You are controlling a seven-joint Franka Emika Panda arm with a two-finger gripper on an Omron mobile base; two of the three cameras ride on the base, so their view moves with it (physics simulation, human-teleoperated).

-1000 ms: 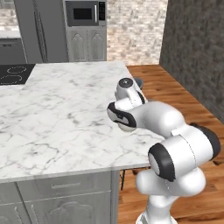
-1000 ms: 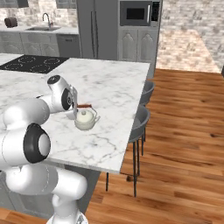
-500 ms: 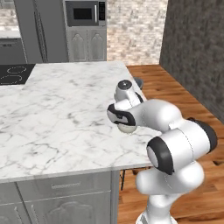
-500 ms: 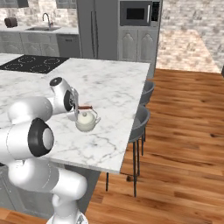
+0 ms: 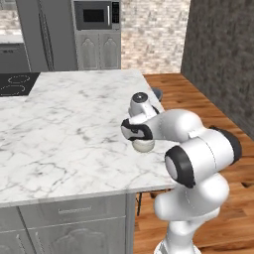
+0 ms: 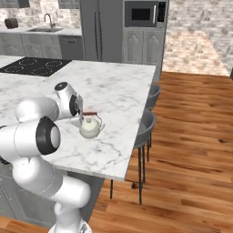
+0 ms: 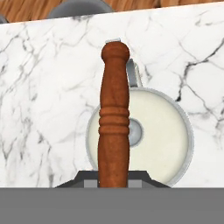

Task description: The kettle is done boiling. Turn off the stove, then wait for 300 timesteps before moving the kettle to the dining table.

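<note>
The kettle (image 6: 91, 127) is sitting on the marble worktop (image 6: 113, 95), well inside its near right corner, and in the right base view its base looks to be resting on the slab rather than hanging above it. Its reddish-brown handle (image 7: 114, 118) is arching over the cream lid (image 7: 151, 135), and in the hand view the handle's long axis is running straight away from the camera, up the middle of the picture, with the short spout (image 7: 132, 72) pointing off toward the far edge of the worktop.

The pincer (image 7: 113, 180) is sitting directly above the kettle and is clamped shut on the near end of that handle; the two dark tips are flanking the wood on either side, so the jaws are closing across the handle's width. Kettle and pincer are thus stacked one over the other, with no sideways gap between them.

The stove (image 6: 34, 66) is lying well apart, at the far left of the same slab, so the kettle appears to be not yet at its destination. Judging from this, the coming move is a lift: the jaws are needing only to stay shut across the handle and the hand to rise straight up along its own axis, with the kettle. Two stools (image 6: 146, 129) are standing just beside the worktop's right edge, below the kettle's side.
</note>
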